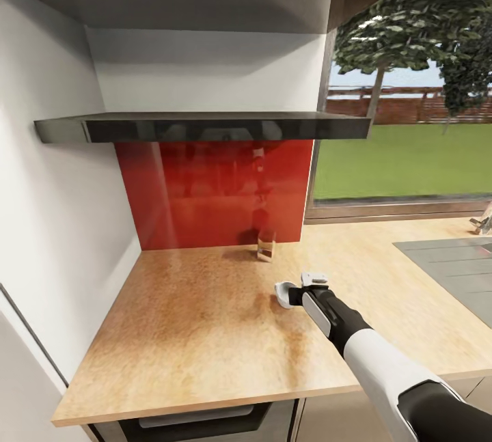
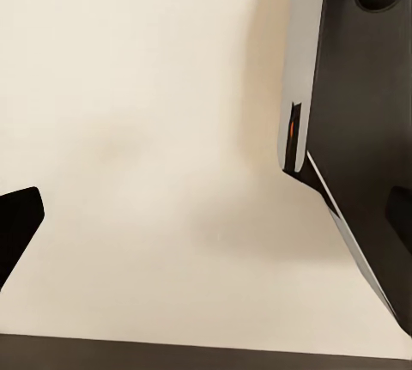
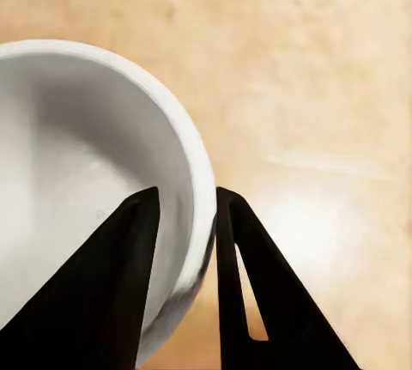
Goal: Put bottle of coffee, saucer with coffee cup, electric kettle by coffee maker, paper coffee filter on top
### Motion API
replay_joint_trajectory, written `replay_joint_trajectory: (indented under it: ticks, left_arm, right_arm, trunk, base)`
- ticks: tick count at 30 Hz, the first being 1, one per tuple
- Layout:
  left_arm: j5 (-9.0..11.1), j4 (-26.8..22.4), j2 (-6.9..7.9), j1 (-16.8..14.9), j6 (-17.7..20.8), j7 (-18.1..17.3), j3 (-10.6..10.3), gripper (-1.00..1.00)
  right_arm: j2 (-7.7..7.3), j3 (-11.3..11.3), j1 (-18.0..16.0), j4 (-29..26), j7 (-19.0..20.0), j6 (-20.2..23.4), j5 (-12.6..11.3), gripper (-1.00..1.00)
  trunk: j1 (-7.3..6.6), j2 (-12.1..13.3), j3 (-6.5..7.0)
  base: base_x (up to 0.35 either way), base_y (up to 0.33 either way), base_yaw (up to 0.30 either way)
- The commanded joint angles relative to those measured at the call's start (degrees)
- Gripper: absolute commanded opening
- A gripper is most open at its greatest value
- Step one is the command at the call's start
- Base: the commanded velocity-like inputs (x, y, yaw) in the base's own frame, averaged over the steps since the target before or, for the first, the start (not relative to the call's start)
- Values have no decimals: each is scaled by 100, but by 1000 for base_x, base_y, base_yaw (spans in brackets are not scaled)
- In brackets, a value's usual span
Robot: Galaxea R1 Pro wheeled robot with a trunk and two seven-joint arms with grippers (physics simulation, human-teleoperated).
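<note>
I stood before the countertop (image 1: 205,333), a light wood-grained slab running back to a glossy red backsplash (image 1: 212,192), which I take as my landmark. Above the backsplash hung a dark shelf against the pale wall, and to its right a window (image 1: 410,121) showed lawn, a tree and a brick fence. Just in front of the backsplash's lower right corner stood a small glass (image 1: 266,245) on the wood. Nearer me than that, well clear of the backsplash, my right gripper (image 1: 295,292) held the coffee cup (image 1: 282,294) low over the countertop; in my right wrist view the two dark fingers (image 3: 120,284) were clamped across the white rim of the cup (image 3: 77,172), one inside the bowl and one outside. Far right of the backsplash lay a grey inset panel (image 1: 451,271). My left gripper (image 2: 206,241) hung with its fingertips spread wide apart over a pale surface.
</note>
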Motion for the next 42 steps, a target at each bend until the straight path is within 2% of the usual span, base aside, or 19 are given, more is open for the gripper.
replay_joint_trajectory:
  ticks: [1, 23, 31, 33, 35, 42]
  left_arm:
    - [-55, 11, 3, -9, -12, -14, 50, 100]
    - [-52, 7, 8, -9, -14, -14, 56, 100]
    - [-52, 1, 11, -9, -29, -14, 57, 100]
    - [-57, -3, 11, -9, -29, -14, 61, 100]
    - [-60, -17, 11, -9, -29, -14, 80, 100]
    - [-69, -52, -1, -14, -29, -14, 91, 100]
  right_arm:
    - [-3, 44, -1, 54, -44, -7, -218, -100]
    - [6, 38, -4, -81, -41, 1, -227, -100]
    - [-42, 18, -4, -1235, -52, 80, -215, -100]
    - [-51, 18, -3, -1468, -56, 224, -211, -100]
    - [-58, 16, -1, -1701, -58, 578, -198, -100]
    - [-76, 5, -1, -2007, -83, 784, -183, -100]
  trunk:
    - [5, -9, -15]
    - [5, -9, -15]
    - [5, -9, -15]
    - [5, -9, -15]
    - [5, -9, -15]
    - [5, -9, -15]
  base:
    - [0, 0, 0]
    - [0, 0, 0]
    - [0, 0, 0]
    - [0, 0, 0]
    - [0, 0, 0]
    - [-21, -22, 0]
